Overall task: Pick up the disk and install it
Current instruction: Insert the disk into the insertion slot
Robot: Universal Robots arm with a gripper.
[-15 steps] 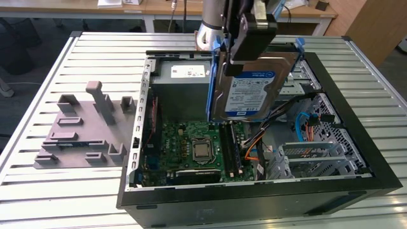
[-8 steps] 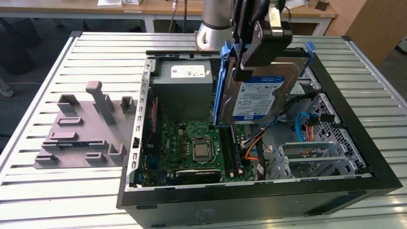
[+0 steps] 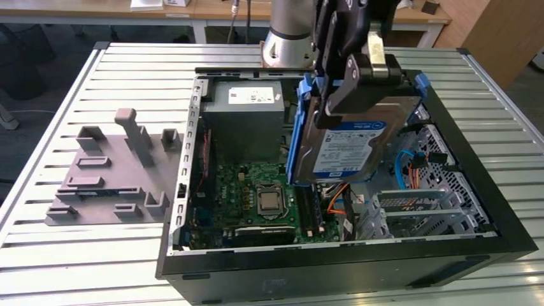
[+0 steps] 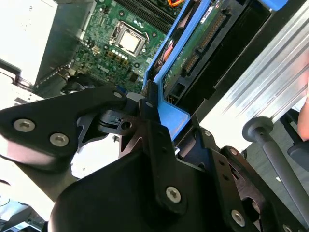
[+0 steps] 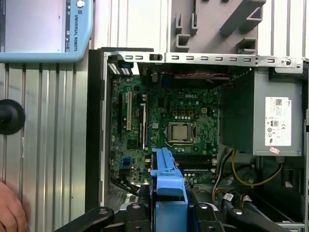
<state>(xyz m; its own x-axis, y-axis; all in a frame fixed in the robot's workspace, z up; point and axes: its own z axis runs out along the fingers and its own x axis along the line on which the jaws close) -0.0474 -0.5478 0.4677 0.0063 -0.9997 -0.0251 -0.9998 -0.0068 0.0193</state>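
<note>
The disk [image 3: 350, 152], a silver hard drive with a blue-and-white label in a blue carrier bracket, hangs tilted above the open computer case [image 3: 340, 258]. My gripper [image 3: 364, 102] is shut on its upper end, with black fingers [image 3: 374, 67] clamped on either side. In the second wrist view the disk's blue carrier [image 4: 166, 116] sits between the fingers, seen edge-on. The carrier's blue end [image 5: 168, 180] also juts from my gripper [image 5: 169, 212] in the first wrist view, over the motherboard.
Inside the case lie a grey power supply box [image 3: 244, 118], a green motherboard [image 3: 242, 191] with its processor [image 3: 270, 202], and a metal drive cage [image 3: 425, 210] on the exterior view's right. A grey plastic fixture [image 3: 111, 172] rests on the slatted table. A person's hand [image 5: 9, 209] is nearby.
</note>
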